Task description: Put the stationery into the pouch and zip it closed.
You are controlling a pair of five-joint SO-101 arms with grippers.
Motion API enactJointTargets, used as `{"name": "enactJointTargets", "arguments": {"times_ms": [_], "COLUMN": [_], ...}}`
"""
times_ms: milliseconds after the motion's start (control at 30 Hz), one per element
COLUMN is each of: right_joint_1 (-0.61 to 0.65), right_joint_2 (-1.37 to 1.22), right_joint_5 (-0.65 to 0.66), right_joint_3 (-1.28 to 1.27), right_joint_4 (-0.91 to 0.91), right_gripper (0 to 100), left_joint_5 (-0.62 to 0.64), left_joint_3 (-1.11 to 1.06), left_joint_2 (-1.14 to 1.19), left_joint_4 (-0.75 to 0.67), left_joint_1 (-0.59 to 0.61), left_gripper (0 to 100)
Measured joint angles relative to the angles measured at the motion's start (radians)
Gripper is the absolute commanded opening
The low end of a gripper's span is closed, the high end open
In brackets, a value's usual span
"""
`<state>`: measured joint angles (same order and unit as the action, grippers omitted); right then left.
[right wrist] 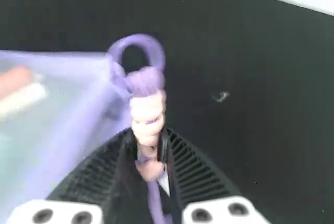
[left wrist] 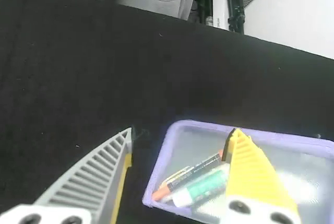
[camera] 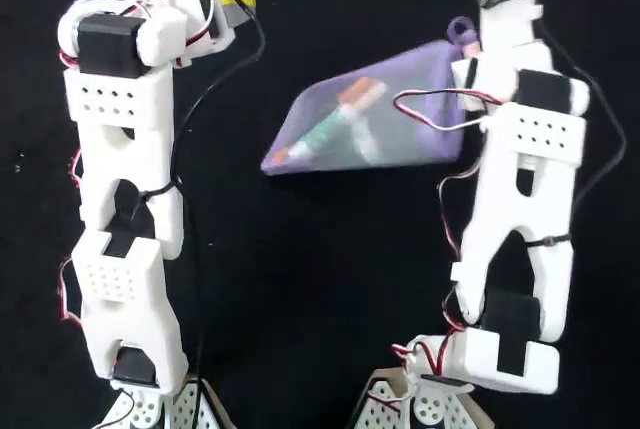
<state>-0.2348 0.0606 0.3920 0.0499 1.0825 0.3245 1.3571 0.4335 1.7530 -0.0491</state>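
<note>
translucent purple zip pouch (camera: 312, 121): right end hidden behind the white right arm (camera: 530, 134); cut off at the left wrist view's edge. yellow finger (left wrist: 253, 174) of the left gripper (left wrist: 181, 131) covers part of the orange, black and green pens (left wrist: 195, 182). purple knotted cord (right wrist: 147, 104): lower end lost between the right gripper (right wrist: 147, 135) and its black fingers (right wrist: 195, 166).

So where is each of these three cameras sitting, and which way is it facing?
High view: fixed above, looking down on the black table and purple pouch; the left arm and right arm show.
Left wrist view: on the left wrist, looking past its open left hand at the pouch end holding pens.
Right wrist view: on the right wrist, looking along the right hand, shut on the zip pull.
Shared: all three show the pouch.
</note>
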Motion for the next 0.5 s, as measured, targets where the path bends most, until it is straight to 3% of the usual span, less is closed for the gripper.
{"name": "enactJointTargets", "arguments": {"times_ms": [433, 500], "right_joint_1": [-0.032, -0.037], "right_joint_2": [0.236, 0.236], "right_joint_5": [0.006, 0.006], "right_joint_3": [0.080, 0.106], "right_joint_4": [0.000, 0.005], "right_gripper": [1.6, 5.8], "left_joint_5": [0.000, 0.000], "left_joint_3": [0.000, 0.000], "left_joint_2": [0.000, 0.000], "left_joint_4": [0.000, 0.000], "left_joint_1": [-0.011, -0.011], "left_gripper": [29, 29]}}
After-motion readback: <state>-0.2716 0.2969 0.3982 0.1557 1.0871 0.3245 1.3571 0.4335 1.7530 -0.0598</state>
